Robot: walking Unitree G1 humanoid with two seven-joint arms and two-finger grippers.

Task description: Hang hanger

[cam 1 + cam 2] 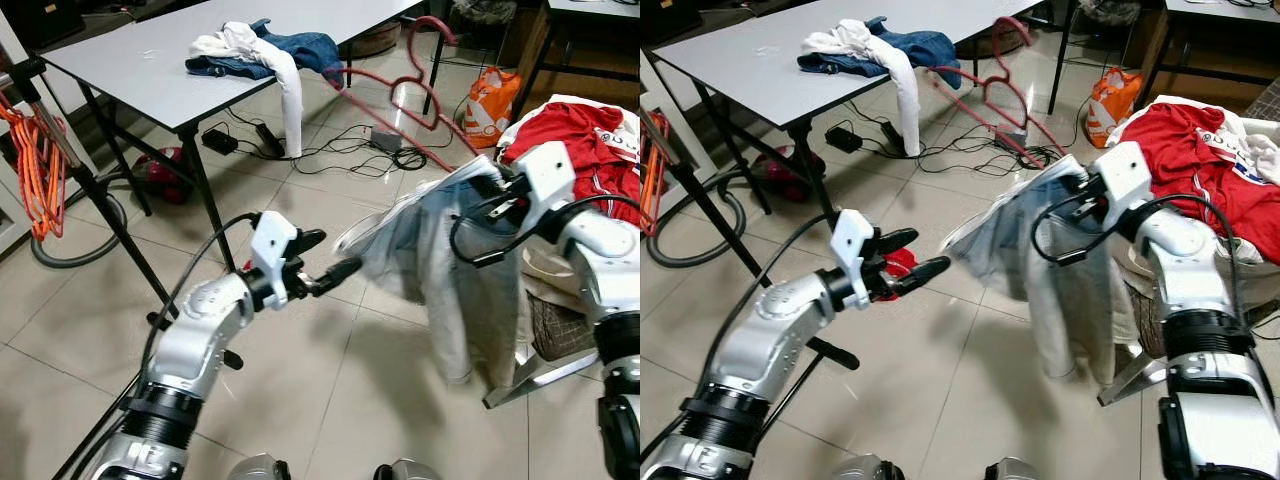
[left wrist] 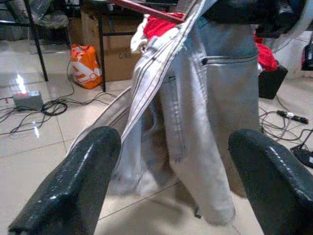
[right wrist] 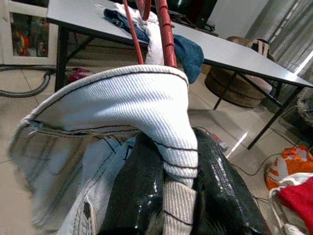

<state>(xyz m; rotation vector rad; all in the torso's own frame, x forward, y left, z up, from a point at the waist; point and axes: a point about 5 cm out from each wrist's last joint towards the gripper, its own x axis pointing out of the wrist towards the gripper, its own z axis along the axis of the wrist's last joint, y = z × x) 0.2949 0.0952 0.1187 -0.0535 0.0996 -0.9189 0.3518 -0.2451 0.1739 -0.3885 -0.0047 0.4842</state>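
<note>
While the pale jeans (image 1: 455,270) droop at frame centre, pinched with the red hanger (image 1: 395,95) rising to upper centre by the right gripper (image 3: 168,196), nothing hangs yet; left gripper (image 1: 335,270) spreads wide.

Cluttered tiled workroom: folding table (image 1: 150,75), floor cables (image 1: 330,150), clothes heap (image 1: 1200,140).

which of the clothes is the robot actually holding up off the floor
The light grey garment, pinched in the right gripper; the red clothing lies heaped, the white and blue clothes on the table.
</note>
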